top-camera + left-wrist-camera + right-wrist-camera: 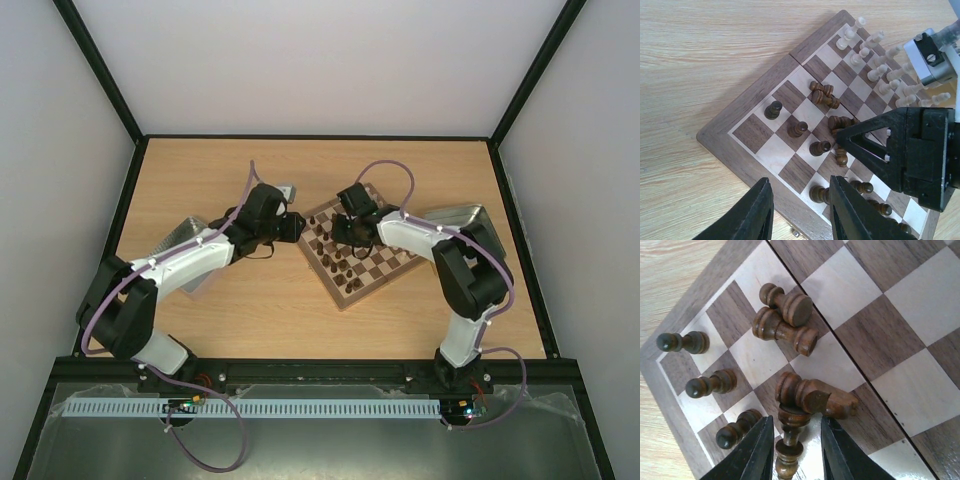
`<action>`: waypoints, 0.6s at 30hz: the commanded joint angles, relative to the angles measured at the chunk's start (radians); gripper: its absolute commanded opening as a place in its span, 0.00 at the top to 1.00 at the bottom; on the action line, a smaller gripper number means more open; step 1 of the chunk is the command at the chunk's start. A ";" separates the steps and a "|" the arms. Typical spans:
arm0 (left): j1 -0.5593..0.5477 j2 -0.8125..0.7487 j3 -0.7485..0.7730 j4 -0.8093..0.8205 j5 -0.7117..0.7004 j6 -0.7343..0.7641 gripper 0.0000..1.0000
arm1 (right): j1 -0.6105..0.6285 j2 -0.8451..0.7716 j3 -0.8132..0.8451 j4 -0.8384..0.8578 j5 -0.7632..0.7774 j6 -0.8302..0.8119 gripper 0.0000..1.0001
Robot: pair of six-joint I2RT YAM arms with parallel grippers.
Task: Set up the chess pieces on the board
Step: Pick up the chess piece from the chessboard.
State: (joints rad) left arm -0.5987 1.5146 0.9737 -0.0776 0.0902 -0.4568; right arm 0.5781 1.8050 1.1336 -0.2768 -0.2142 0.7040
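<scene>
Two grippers hover over the board (pixel 388 262), both spread.
Your right gripper (pixel 797 460) has its fingers parted on either side of one dark piece (pixel 788 442), with a sliver of gap showing on each side, so nothing is pinched. Just ahead of its fingertips two fallen dark pieces (pixel 812 397) lie heaped together; farther ahead another fallen pair (pixel 785 320) lies crossed. To its left, three dark pawns (pixel 710 383) stand along the board's edge squares. Your left gripper (pixel 800 212) hangs wide apart above the board's near rim, empty. Ahead and to its right, past the right gripper, cream pieces (pixel 875 55) stand in rows.
</scene>
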 commanded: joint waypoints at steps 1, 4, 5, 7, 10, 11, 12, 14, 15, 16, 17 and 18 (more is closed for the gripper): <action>0.009 -0.034 -0.021 0.019 0.009 -0.003 0.67 | 0.020 0.023 0.036 -0.062 0.094 0.014 0.74; 0.010 -0.038 -0.026 0.022 0.011 -0.003 0.67 | 0.029 0.038 0.047 -0.075 0.116 0.013 0.75; 0.010 -0.039 -0.028 0.022 0.011 -0.003 0.67 | 0.030 0.044 0.052 -0.080 0.127 0.012 0.75; 0.012 -0.040 -0.027 0.023 0.012 -0.003 0.67 | 0.036 0.055 0.064 -0.092 0.150 0.008 0.75; 0.014 -0.043 -0.029 0.024 0.014 -0.003 0.67 | 0.043 0.068 0.079 -0.109 0.179 0.005 0.79; 0.013 -0.045 -0.030 0.024 0.014 -0.003 0.67 | 0.043 0.068 0.080 -0.110 0.180 0.006 0.83; 0.013 -0.046 -0.030 0.025 0.015 -0.005 0.67 | 0.043 0.068 0.080 -0.110 0.183 0.006 0.86; 0.014 -0.051 -0.032 0.027 0.017 -0.006 0.67 | 0.044 0.068 0.080 -0.109 0.186 0.006 0.93; 0.014 -0.052 -0.032 0.028 0.018 -0.007 0.67 | 0.044 0.067 0.080 -0.108 0.187 0.005 0.94; 0.015 -0.055 -0.033 0.030 0.019 -0.009 0.66 | 0.044 0.061 0.078 -0.103 0.188 0.004 0.95; 0.015 -0.057 -0.035 0.031 0.021 -0.011 0.66 | 0.043 0.052 0.076 -0.098 0.188 0.001 0.95; 0.016 -0.060 -0.036 0.033 0.022 -0.013 0.66 | 0.044 0.042 0.073 -0.091 0.188 -0.003 0.95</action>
State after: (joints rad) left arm -0.5926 1.4918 0.9550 -0.0692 0.1013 -0.4576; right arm 0.6159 1.8557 1.1919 -0.3405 -0.0689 0.7067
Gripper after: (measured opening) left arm 0.335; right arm 0.099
